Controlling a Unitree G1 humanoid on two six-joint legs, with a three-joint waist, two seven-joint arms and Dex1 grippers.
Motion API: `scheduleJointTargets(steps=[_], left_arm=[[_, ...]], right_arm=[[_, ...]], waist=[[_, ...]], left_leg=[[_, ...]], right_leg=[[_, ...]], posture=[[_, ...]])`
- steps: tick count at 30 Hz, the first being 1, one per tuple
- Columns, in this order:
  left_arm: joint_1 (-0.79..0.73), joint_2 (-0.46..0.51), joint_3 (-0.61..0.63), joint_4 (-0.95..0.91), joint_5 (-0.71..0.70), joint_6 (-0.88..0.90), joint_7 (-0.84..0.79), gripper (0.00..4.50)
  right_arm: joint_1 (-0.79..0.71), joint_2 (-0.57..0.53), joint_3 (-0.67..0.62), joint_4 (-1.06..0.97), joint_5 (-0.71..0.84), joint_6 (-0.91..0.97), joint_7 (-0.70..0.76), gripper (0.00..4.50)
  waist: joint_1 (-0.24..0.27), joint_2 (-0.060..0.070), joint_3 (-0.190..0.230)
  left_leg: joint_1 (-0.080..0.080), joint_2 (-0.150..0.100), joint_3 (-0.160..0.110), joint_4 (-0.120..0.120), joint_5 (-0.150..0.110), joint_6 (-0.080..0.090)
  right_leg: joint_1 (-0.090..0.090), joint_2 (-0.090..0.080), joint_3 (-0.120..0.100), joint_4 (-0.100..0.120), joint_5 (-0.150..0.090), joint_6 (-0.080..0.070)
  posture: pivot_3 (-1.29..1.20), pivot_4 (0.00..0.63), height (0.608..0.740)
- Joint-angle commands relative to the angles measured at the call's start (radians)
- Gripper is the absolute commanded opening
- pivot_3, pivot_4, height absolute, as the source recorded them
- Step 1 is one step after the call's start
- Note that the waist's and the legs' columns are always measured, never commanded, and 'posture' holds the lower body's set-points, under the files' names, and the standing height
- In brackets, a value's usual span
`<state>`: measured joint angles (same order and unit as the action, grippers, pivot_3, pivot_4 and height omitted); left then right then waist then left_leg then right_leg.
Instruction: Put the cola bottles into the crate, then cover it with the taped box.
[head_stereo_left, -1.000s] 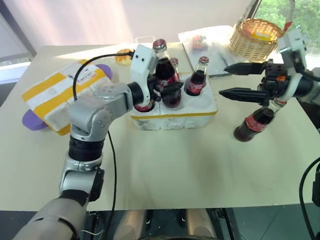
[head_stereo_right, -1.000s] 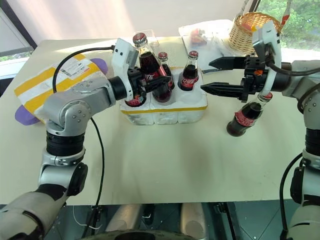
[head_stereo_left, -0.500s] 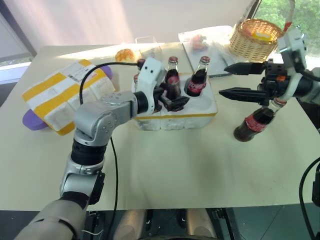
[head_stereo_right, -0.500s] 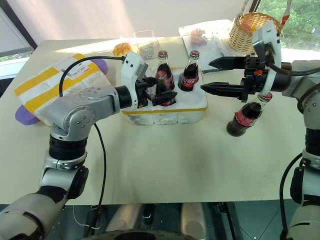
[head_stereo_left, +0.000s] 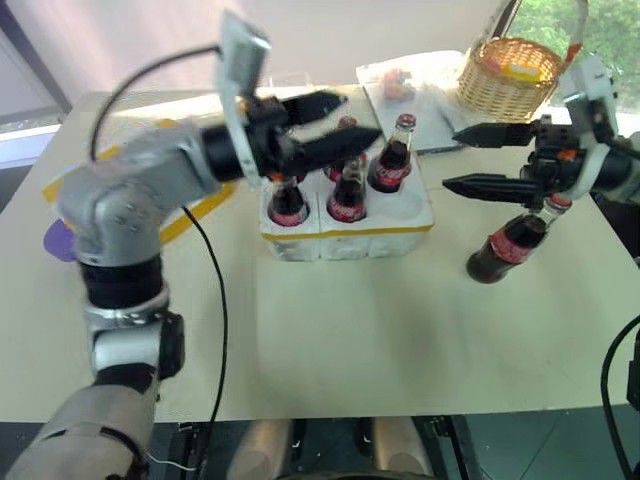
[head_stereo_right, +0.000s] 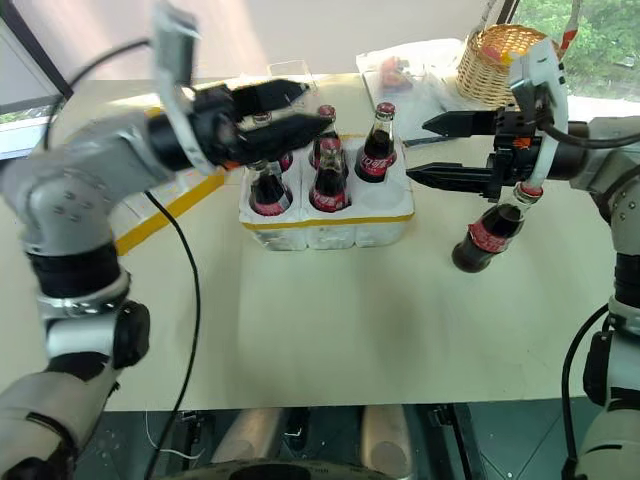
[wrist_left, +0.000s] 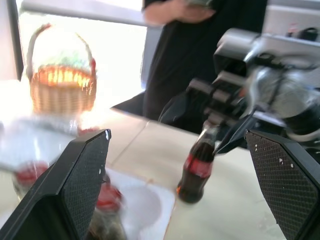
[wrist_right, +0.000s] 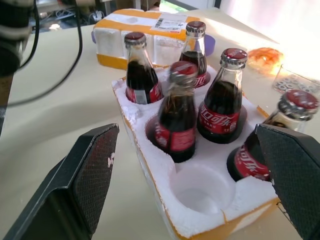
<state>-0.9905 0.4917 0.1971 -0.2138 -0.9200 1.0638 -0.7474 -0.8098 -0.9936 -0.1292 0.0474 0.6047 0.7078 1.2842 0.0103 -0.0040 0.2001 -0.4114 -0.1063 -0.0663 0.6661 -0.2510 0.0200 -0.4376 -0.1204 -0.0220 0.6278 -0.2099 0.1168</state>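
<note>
**White foam tray holds five bottles; sixth stands outside**

White foam crate with a yellow tape band sits mid-table. The right wrist view shows five red-capped glass cola bottles in its wells and one well empty, which the head views half hide. The sixth bottle stands on the table at the crate's three o'clock, under the right gripper, jaws spread wide, empty. The yellow-taped white foam box lies at the crate's nine o'clock. The left wrist view shows a person in dark clothing behind the table. A second ago the left gripper was down among the bottles; now it hovers above them, spread wide, empty.
</note>
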Motion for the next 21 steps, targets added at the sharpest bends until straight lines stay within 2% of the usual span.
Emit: scheduleJointTargets(steps=[1, 4, 7, 11, 15, 18, 21], left_arm=[[-0.033, 0.078, 0.059, 0.035, -0.089, -0.006, -0.136, 4.48], [-0.08, 0.196, 0.042, 0.196, -0.068, 0.011, -0.243, 4.48], [-0.074, 0.317, -0.03, 0.298, 0.01, -0.037, -0.393, 4.48], [-0.036, 0.469, -0.132, 0.385, 0.118, -0.131, -0.644, 4.48], [-0.024, 0.514, -0.2, 0.479, 0.22, -0.216, -0.742, 4.48], [0.038, 0.512, -0.221, 0.459, 0.274, -0.315, -0.798, 4.48], [0.11, 0.501, -0.242, 0.435, 0.321, -0.393, -0.832, 4.48]], right_arm=[[-0.044, -0.039, -0.022, 0.012, -0.01, -0.026, 0.017, 4.5], [-0.069, -0.076, -0.047, 0.04, -0.029, -0.033, 0.004, 4.5], [-0.061, -0.122, -0.098, 0.053, -0.027, -0.02, -0.022, 4.5], [0.052, -0.196, -0.235, 0.054, -0.032, 0.013, -0.086, 4.5], [0.27, -0.23, -0.514, 0.018, -0.025, 0.136, -0.139, 4.5], [0.465, -0.188, -0.704, -0.082, -0.074, 0.159, -0.179, 4.5], [0.612, -0.14, -0.85, -0.218, -0.039, 0.248, -0.188, 4.5]], waist=[[0.0, 0.0, 0.0], [0.0, 0.0, 0.0], [0.0, 0.0, 0.0], [0.002, 0.0, 0.0], [0.004, 0.0, 0.0], [0.003, 0.001, 0.0], [-0.001, 0.001, 0.0]], left_leg=[[0.0, 0.0, 0.0, 0.0, 0.0, 0.0], [0.0, 0.0, 0.0, 0.0, 0.0, 0.001], [0.0, 0.0, 0.0, 0.0, -0.001, 0.002], [0.0, 0.0, 0.001, -0.001, 0.0, 0.001], [-0.001, 0.0, 0.002, -0.001, -0.003, 0.005], [0.0, 0.0, 0.003, -0.001, -0.004, 0.007], [0.0, 0.001, 0.005, -0.003, -0.004, 0.007]], right_leg=[[0.0, 0.0, 0.0, 0.0, 0.0, 0.0], [0.0, 0.0, 0.0, 0.0, 0.0, 0.0], [0.0, 0.0, 0.0, 0.0, 0.0, 0.0], [-0.001, 0.0, 0.0, -0.001, 0.0, 0.0], [0.0, 0.0, 0.001, -0.002, 0.0, 0.0], [-0.001, 0.0, 0.002, -0.001, 0.0, 0.0], [-0.002, 0.0, 0.006, -0.001, 0.0, 0.0]], posture=[[0.0, 0.15, 0.74], [0.0, 0.15, 0.74], [0.0, 0.15, 0.74], [0.0, 0.15, 0.74], [0.0, 0.15, 0.74], [0.0, 0.15, 0.74], [0.0, 0.15, 0.74]])
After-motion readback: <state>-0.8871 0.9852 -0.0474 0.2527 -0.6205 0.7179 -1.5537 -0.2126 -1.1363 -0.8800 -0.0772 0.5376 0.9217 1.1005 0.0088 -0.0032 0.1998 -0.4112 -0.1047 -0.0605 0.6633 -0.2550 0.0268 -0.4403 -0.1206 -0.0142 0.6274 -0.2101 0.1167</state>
